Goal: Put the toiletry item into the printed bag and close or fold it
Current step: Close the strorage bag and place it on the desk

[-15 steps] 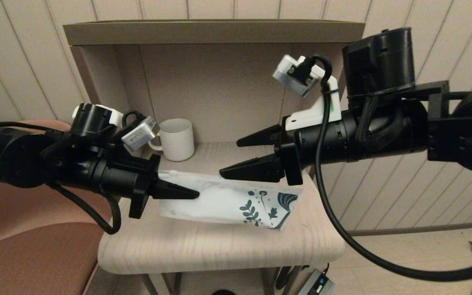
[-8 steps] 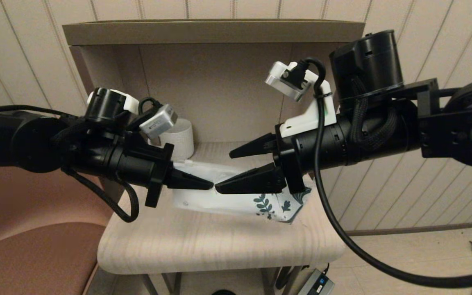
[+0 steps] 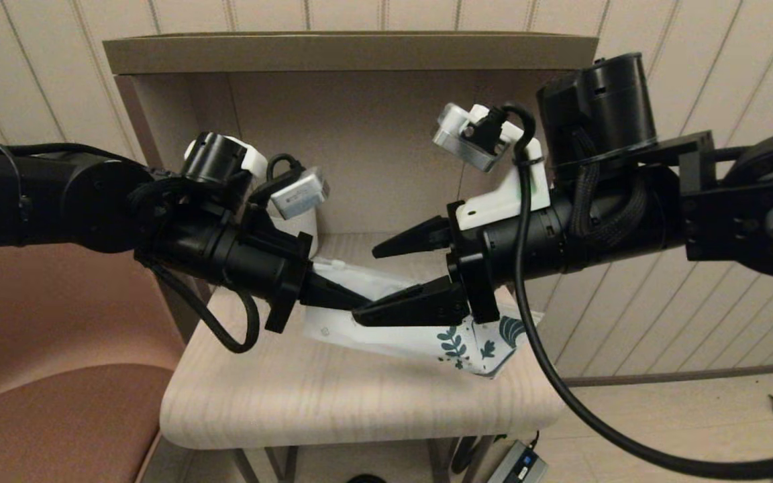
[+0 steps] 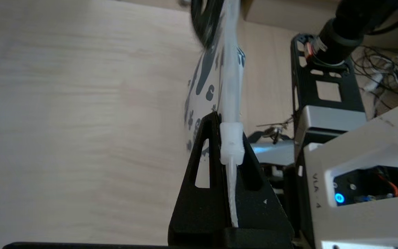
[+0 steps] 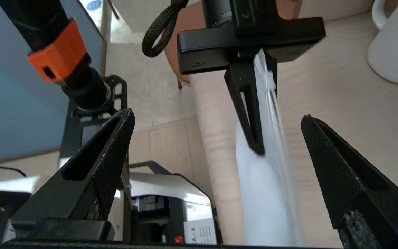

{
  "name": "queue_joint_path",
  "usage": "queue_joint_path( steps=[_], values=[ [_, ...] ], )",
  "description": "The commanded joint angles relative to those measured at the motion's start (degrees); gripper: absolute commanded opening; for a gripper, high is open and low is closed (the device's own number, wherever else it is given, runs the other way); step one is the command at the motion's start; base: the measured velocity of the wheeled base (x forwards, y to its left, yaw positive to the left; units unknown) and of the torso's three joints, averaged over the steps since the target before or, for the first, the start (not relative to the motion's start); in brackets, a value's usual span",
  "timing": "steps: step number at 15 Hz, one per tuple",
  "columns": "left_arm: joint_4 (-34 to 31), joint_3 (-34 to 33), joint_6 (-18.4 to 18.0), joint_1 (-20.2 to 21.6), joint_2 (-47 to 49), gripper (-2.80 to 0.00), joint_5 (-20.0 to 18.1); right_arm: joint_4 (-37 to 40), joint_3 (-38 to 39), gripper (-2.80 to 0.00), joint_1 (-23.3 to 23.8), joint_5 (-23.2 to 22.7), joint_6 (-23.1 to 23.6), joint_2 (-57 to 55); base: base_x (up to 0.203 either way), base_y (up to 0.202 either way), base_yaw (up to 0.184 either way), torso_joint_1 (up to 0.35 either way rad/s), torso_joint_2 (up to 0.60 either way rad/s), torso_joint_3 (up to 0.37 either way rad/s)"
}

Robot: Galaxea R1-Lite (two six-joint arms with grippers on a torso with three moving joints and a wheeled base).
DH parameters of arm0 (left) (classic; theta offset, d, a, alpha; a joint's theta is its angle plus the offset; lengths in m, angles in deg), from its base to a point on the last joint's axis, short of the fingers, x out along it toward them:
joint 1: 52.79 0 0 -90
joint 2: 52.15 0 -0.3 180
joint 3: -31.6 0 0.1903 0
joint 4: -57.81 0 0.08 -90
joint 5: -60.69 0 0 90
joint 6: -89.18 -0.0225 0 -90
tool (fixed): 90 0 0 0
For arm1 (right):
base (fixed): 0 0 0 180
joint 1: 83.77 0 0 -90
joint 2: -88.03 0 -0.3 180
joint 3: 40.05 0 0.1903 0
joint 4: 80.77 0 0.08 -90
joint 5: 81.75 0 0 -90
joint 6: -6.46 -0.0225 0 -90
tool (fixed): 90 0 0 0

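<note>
White printed bag [image 3: 420, 332] above wooden table [image 3: 333, 402], zip end pinched in left gripper [image 4: 228, 138]. Right gripper [image 3: 376, 282] spread wide at bag's 12 o'clock.

The left arm hides most of the white mug [image 3: 307, 228] at the tabletop's [image 3: 333, 396] back edge, and the right claw [image 3: 380, 283] covers the printed bag's [image 3: 420, 335] middle.
</note>
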Motion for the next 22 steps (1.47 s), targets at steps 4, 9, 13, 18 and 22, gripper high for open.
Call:
queue_joint_path(
  steps=[4, 9, 13, 18, 22],
  values=[
    [-4.4, 4.5, -0.2, -2.1, 2.7, -2.8, 0.4, -2.2, 1.3, 0.0, 0.7, -2.0, 2.4, -2.4, 0.0, 0.0, 0.0, 0.0, 0.0, 0.0],
    [-4.5, 4.7, -0.1, -2.4, 2.7, -2.8, 1.5, -2.9, -0.1, 0.0, 1.2, -2.0, 2.1, -3.8, 0.0, 0.0, 0.0, 0.0, 0.0, 0.0],
    [-4.4, 4.9, 0.5, -2.4, 2.7, -2.8, 1.3, -4.2, -0.6, 0.0, 1.2, -1.8, 1.2, -4.1, 0.0, 0.0, 0.0, 0.0, 0.0, 0.0],
    [-5.0, 5.3, 0.8, -2.4, 2.8, -2.8, 1.1, -4.2, -1.1, 0.0, 1.2, -1.9, 1.2, -4.9, 0.0, 0.0, 0.0, 0.0, 0.0, 0.0],
    [-5.1, 5.7, 3.4, -2.4, 3.0, -2.8, 1.1, -4.2, -2.3, -2.8, 1.2, -1.9, 0.4, -5.4, 0.0, 0.0, 0.0, 0.0, 0.0, 0.0]
  ],
)
